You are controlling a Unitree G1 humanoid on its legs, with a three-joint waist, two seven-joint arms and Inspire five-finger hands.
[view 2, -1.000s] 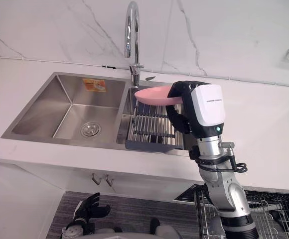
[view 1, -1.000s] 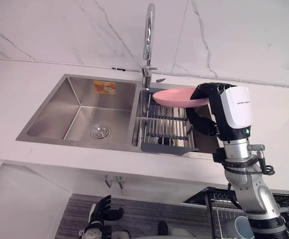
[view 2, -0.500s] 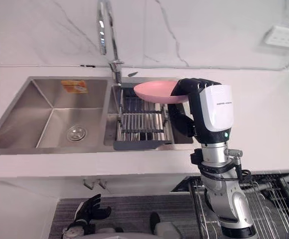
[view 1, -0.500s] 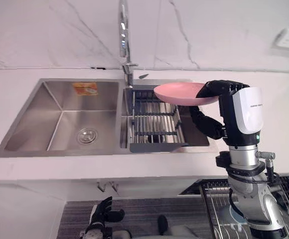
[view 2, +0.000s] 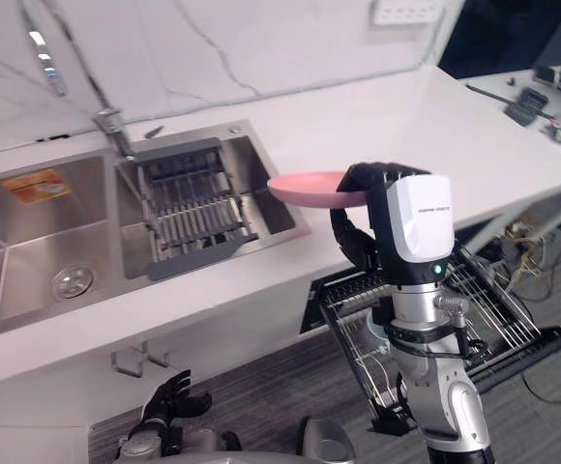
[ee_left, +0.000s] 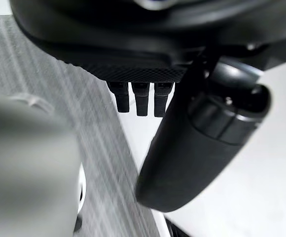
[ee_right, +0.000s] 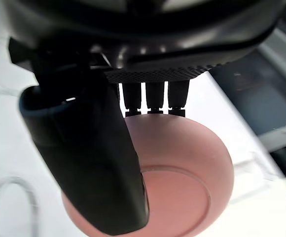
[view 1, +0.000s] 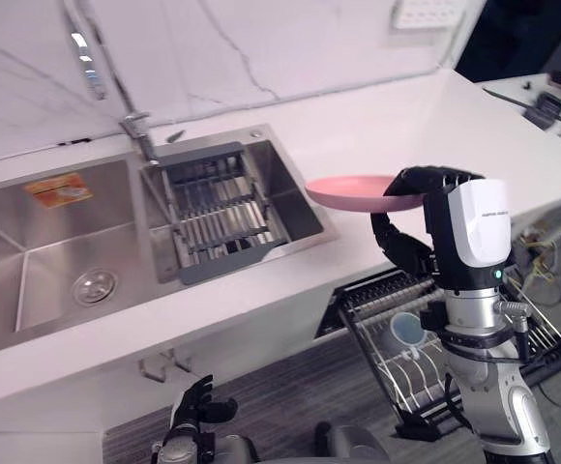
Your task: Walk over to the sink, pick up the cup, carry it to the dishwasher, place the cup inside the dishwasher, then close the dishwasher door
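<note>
My right hand (view 1: 433, 181) is shut on a pink plate (view 1: 353, 190), fingers curled over its rim and thumb underneath. It holds the plate level above the white counter (view 1: 377, 126), just right of the sink (view 1: 29, 251). In the right wrist view the plate (ee_right: 192, 173) lies past the thumb (ee_right: 93, 163) and fingers. No cup is in either hand. The pulled-out dishwasher rack (view 1: 426, 329) stands below the counter's front edge, under the right arm. My left hand (view 1: 195, 411) hangs low over the floor, fingers relaxed and holding nothing.
A double steel sink has a grey drainer rack (view 1: 208, 208) in its right basin and a faucet (view 1: 97, 68) behind. A pale blue cup or bowl (view 1: 406, 331) sits in the dishwasher rack. Grey striped flooring (view 2: 261, 387) lies below.
The camera has swung right, so the sink sits further left in the picture. The right hand carried the plate from over the sink's right basin to over the counter, above the dishwasher rack.
</note>
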